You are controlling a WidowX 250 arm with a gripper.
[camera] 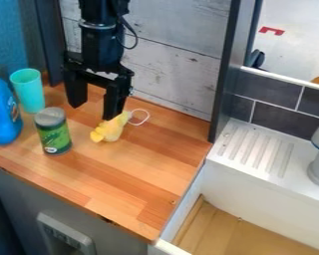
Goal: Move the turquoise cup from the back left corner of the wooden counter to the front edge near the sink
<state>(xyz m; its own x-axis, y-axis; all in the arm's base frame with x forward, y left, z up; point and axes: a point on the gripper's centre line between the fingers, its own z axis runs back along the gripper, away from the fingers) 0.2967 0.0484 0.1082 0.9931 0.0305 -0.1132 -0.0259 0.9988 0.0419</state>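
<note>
and here's the claw (94, 112), fingers apart and empty, angled down, which puts one tip right by the low-lying yellow toy (110, 130); contact, i can't tell. the toy's on the smooth, striped wood counter (155, 164), lumpy, plush-looking, a thin white loop (147, 118) trailing, probably for hanging it. off to the side, flat bases keep the ribbed-looking green can (54, 133), tapered teal cup (29, 92) and glossy blue bottle (2, 119) upright.
</note>
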